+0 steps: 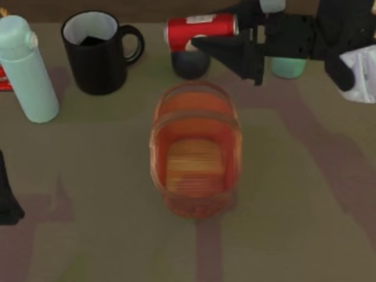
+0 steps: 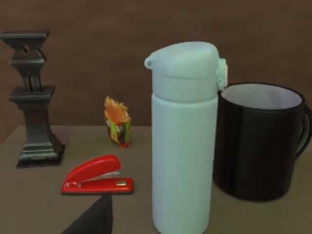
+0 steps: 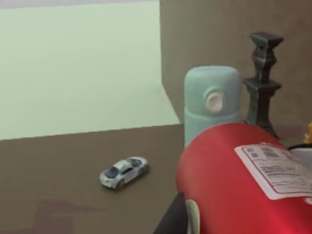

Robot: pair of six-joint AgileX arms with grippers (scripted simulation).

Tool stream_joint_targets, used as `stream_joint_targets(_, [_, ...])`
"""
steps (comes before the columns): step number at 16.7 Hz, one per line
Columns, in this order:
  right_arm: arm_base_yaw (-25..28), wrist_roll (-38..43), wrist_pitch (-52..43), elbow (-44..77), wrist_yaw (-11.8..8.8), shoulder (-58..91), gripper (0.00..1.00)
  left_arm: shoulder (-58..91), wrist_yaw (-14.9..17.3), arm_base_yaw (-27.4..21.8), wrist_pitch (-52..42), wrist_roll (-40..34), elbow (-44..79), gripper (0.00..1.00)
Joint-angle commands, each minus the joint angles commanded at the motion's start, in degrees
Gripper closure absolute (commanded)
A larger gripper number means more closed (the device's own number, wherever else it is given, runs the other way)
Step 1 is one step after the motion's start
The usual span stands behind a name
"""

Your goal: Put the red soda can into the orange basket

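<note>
Nearest to me in the top view, the orange basket [image 1: 195, 151] is sitting upright at the middle of the table [image 1: 294, 223], its arched handle crossing over the far part of the opening and its pale slatted bottom showing bare.

My left arm is sitting parked at the left edge, only a dark piece of it [image 1: 8, 197] showing there; its wrist view is catching just one dark fingertip, so I cannot tell how its fingers are standing.

Farther back on the left, the pale green flask [image 1: 23, 67] and the black mug [image 1: 100, 51] are standing side by side. In the left wrist view a red stapler [image 2: 95, 176], a small packet of fries [image 2: 117, 123] and a dark pedestal figure [image 2: 33, 100] are lying beyond them.

At the far side, just past the basket's far rim, my right gripper [image 1: 235, 41] is reaching in from the right and gripping the red soda can [image 1: 200, 29]. The can is lying on its side, lifted off the table, with the dark fingers closed round its right end. Under it a dark round object [image 1: 189, 63] is partly hidden, and a green cup [image 1: 288, 66] is mostly covered by the arm.

The right wrist view is filling with the can's red side and white label, with a tiny toy car [image 3: 124, 171] beyond.
</note>
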Motion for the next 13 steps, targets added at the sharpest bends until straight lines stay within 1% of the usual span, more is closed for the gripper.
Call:
stream_joint_targets(1, [0.2,0.4,1.4,-0.3,-1.0,-0.5,1.0,0.0,0.0,0.0,0.0,0.0,0.0,0.0])
stream_joint_targets(2, [0.2,0.7,2.3,-0.5,-1.6,-0.8,1.0,0.0,0.0,0.0,0.0,0.0,0.0,0.0])
stream_joint_targets(3, [0.3,0.7,2.5,-0.5,-1.8,-0.9,1.0,0.0,0.0,0.0,0.0,0.0,0.0,0.0])
stream_joint_targets(9, [0.1,0.8,3.4,-0.5,-1.9,0.2,1.0,0.0,0.0,0.0,0.0,0.0,0.0,0.0])
stream_joint_targets(13, [0.2,0.7,11.5,-2.7,-1.8,6.1,1.0,0.0,0.0,0.0,0.0,0.0,0.0,0.0])
